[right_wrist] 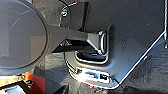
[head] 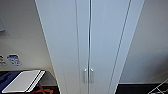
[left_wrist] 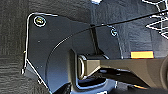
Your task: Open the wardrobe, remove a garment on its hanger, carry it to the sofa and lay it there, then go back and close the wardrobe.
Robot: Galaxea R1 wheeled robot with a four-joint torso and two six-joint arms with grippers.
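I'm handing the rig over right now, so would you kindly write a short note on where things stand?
Grippers: the wrist views do not settle whether either is open or shut, and nothing can be seen held.
Wardrobe: straight ahead in the head view, both doors shut, the two handles side by side at the centre seam.
Done: nothing yet.
Left: open the wardrobe, take the garment on its hanger to the sofa, come back and close the doors.

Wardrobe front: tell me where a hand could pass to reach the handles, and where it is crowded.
The wardrobe stands shut, and its two handles sit close together either side of the centre seam, with plain door panel flanking them. It is crowded low on the left, where a white board leans, and at the lower right corner by a wire rack.
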